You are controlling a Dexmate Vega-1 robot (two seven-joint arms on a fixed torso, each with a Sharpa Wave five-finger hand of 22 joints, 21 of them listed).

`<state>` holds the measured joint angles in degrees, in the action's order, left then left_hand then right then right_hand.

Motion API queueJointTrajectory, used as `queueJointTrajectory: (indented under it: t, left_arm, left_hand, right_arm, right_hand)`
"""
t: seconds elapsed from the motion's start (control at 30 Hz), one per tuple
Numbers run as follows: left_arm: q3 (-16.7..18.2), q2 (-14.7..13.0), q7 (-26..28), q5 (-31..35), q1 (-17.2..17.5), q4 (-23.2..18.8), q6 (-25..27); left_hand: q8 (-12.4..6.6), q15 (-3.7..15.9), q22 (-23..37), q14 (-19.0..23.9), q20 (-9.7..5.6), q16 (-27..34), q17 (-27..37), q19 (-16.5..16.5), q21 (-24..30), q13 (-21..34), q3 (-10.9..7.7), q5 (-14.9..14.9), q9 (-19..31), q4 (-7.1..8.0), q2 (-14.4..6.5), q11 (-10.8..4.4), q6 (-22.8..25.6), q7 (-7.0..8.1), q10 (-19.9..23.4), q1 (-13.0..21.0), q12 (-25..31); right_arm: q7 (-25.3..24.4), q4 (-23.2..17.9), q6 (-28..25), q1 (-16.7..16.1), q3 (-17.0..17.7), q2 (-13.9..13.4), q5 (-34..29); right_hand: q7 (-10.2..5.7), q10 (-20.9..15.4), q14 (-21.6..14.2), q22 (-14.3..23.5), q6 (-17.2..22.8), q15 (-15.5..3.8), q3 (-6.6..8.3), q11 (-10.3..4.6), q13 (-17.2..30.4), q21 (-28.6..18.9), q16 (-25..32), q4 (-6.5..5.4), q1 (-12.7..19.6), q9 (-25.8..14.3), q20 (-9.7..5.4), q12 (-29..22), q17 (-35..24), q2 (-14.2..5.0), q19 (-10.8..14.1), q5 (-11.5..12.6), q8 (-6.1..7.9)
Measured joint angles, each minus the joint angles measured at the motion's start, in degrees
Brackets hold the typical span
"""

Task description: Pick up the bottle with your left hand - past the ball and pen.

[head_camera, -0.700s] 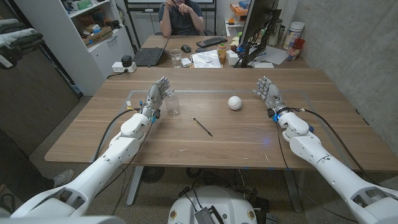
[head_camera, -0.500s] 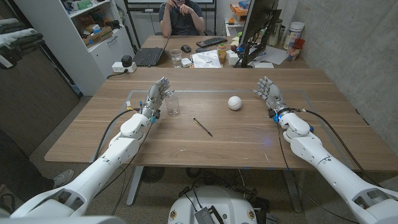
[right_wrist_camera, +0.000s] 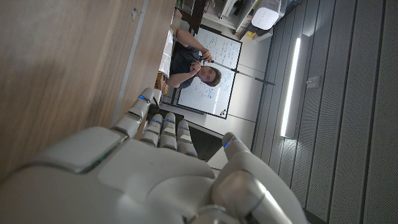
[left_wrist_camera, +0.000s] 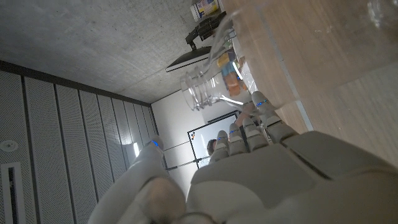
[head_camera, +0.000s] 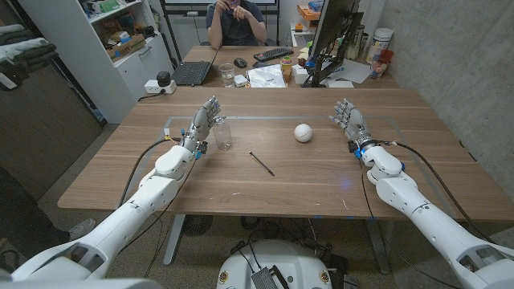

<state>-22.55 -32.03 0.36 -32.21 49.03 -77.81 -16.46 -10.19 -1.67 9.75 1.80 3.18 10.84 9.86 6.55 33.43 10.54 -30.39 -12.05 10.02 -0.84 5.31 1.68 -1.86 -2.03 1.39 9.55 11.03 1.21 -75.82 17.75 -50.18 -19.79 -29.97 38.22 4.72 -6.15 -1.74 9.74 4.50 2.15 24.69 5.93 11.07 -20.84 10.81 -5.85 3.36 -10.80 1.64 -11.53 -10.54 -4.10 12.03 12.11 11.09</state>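
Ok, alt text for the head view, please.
The robot's left hand stands open right beside a clear bottle on a wooden table, not gripping it. A pen and white ball lie mid-table, the right hand is raised open, and a person sits behind.

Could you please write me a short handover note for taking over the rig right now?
Left hand: open, fingers apart, right beside the clear plastic bottle on its left side; no grip visible yet.
Right hand: open, holding nothing, at the table's right side.
Things: the bottle stands upright on the wooden table. The white ball lies to its right, the pen nearer the robot, between them.
Done: the left hand is at the bottle.
Left: close the left hand around the bottle and lift it, leaving ball and pen alone.
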Motion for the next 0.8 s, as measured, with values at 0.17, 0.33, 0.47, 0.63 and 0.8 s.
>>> queueJointTrajectory:
  t: [0.17,0.33,0.47,0.63,0.8]
  left_arm:
    - [-0.67,-0.65,0.27,2.17,-0.34,-0.09,-0.01]
    - [-1.62,-1.55,0.27,4.02,-0.97,0.25,-0.5]
    - [-2.24,-2.17,0.25,5.74,-1.4,0.65,-1.26]
    - [-3.06,-3.24,0.03,8.48,-1.96,0.96,-2.43]
    - [-3.74,-4.36,-1.39,10.39,-2.4,1.01,-2.72]
  left_hand:
    - [0.0,-0.5,0.0,-0.5,0.15,0.0,0.16,-0.15,-0.96,0.0,0.56,-0.62,0.0,-1.79,1.8,0.38,-1.56,0.32,-0.85,1.8,-0.07]
    - [0.0,-1.04,-0.01,-1.61,0.96,-0.02,0.16,-0.97,-2.09,0.16,1.27,-1.1,-0.01,-3.63,3.61,0.49,-3.5,-0.01,-1.77,3.62,-0.23]
    - [0.0,-1.62,-0.01,-2.2,1.42,-0.33,0.16,-1.4,-2.71,0.28,1.74,-1.42,-0.01,-4.89,4.7,0.55,-4.01,-0.54,-1.89,4.75,-0.23]
    - [0.0,-2.57,0.27,-3.15,4.79,-0.33,0.38,-1.3,-3.9,0.35,2.24,-2.17,0.23,-7.3,4.82,0.54,-5.72,0.12,-3.52,8.46,-0.22]
    - [-0.22,-3.68,0.27,-4.25,8.35,-0.33,0.43,-0.32,-5.08,0.55,3.31,-2.6,0.26,-9.0,4.87,0.25,-7.99,2.71,-6.5,13.4,-0.22]
  right_arm:
    - [0.08,0.29,0.14,-0.02,0.05,0.0,0.08]
    - [0.25,0.52,0.23,-0.02,0.07,0.01,0.13]
    - [0.38,0.77,0.28,0.04,0.07,0.09,0.14]
    - [0.57,1.27,0.31,0.46,0.07,0.29,0.14]
    - [0.73,2.0,0.35,0.9,-0.02,0.59,0.14]
  right_hand:
    - [0.0,0.0,0.0,0.0,0.0,0.0,0.0,0.0,0.0,0.0,0.0,0.0,0.0,0.0,0.0,0.0,0.0,0.0,0.0,0.0,0.0]
    - [0.0,0.0,0.0,0.0,0.0,0.0,0.0,0.0,-0.01,0.05,0.26,0.0,0.0,0.0,0.0,0.0,0.0,0.0,0.0,0.0,0.0]
    - [0.0,0.0,0.0,-0.01,0.0,0.0,-0.17,0.0,-0.01,0.34,0.27,-0.17,0.0,0.01,0.0,0.0,-0.27,0.0,0.0,0.0,0.0]
    - [0.0,0.0,0.0,-0.01,0.0,0.0,-0.17,0.0,-0.01,0.34,0.27,-0.17,0.0,0.01,0.0,0.0,-0.27,0.0,0.0,0.0,0.0]
    - [0.0,0.01,0.0,-0.01,0.0,0.0,-0.17,-0.01,-0.01,0.33,0.27,-0.17,-0.24,0.01,0.21,0.0,-0.27,0.24,0.2,0.0,0.0]
